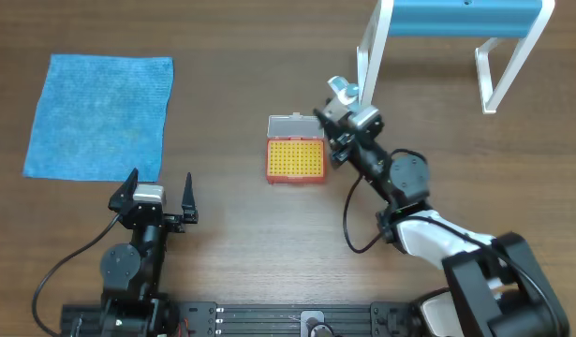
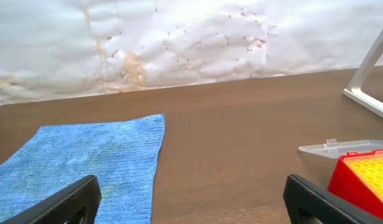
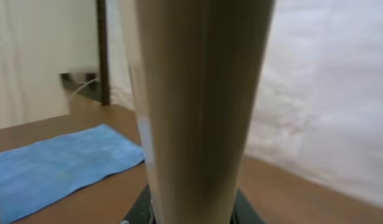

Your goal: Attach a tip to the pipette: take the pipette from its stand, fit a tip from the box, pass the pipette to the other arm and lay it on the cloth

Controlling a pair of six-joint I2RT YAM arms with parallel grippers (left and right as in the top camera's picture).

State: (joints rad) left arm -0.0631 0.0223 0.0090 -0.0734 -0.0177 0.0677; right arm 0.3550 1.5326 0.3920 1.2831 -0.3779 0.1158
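The pale cylindrical pipette (image 3: 197, 99) is being clamped by the right gripper (image 1: 344, 131) near the yellow-and-red plastic tip box (image 1: 295, 161), and vertical alignment over one tip is being advised.

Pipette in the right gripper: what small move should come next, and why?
Probably shift the right gripper a little toward the tip box until the pipette is over the yellow rack, then lower it. The pipette is gripped and held beside the box, whose lid is open. Whether a tip is already fitted cannot be seen. The left gripper is open near the cloth.
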